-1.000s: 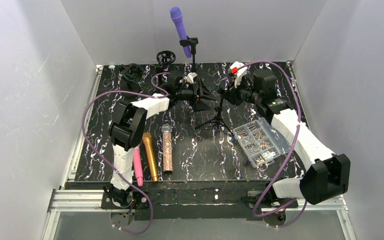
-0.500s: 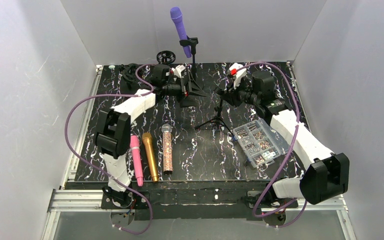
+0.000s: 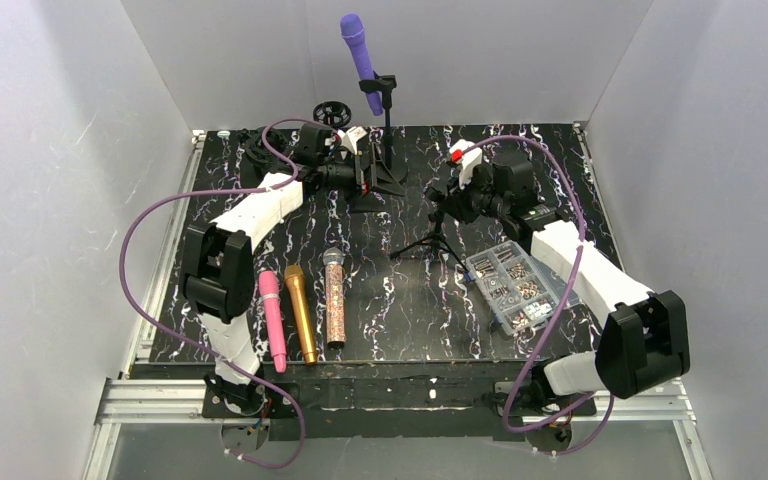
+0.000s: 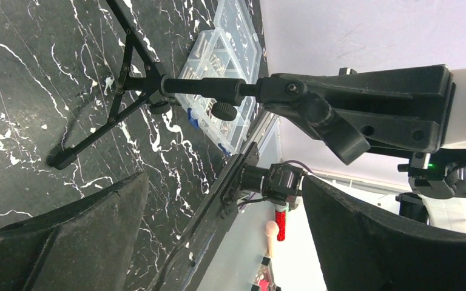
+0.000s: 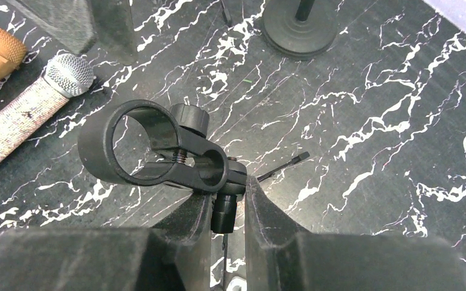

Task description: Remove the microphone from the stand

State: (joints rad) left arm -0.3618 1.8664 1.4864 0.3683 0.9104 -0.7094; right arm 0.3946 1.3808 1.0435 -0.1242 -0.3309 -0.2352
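A purple microphone (image 3: 358,58) sits tilted in the clip of a tall black stand (image 3: 388,115) at the back of the table. The stand's round base (image 5: 297,30) shows in the right wrist view. My left gripper (image 3: 378,175) is open and empty, in the air in front of that stand; its jaws stand wide apart in the left wrist view (image 4: 218,242). My right gripper (image 3: 447,195) is shut on the neck of a small tripod stand (image 3: 432,240), just under its empty ring clip (image 5: 151,145). The right gripper also shows in its own wrist view (image 5: 227,206).
A pink microphone (image 3: 273,320), a gold one (image 3: 300,312) and a glittery silver one (image 3: 334,298) lie side by side at the front left. A clear parts box (image 3: 518,285) lies at the right. Black clips (image 3: 260,145) and a wheel-shaped part (image 3: 330,110) lie at the back left.
My left arm has swung back and to the left, keeping its open gripper in the air in front of the tall stand. My right gripper has shifted slightly left with the tripod stand.
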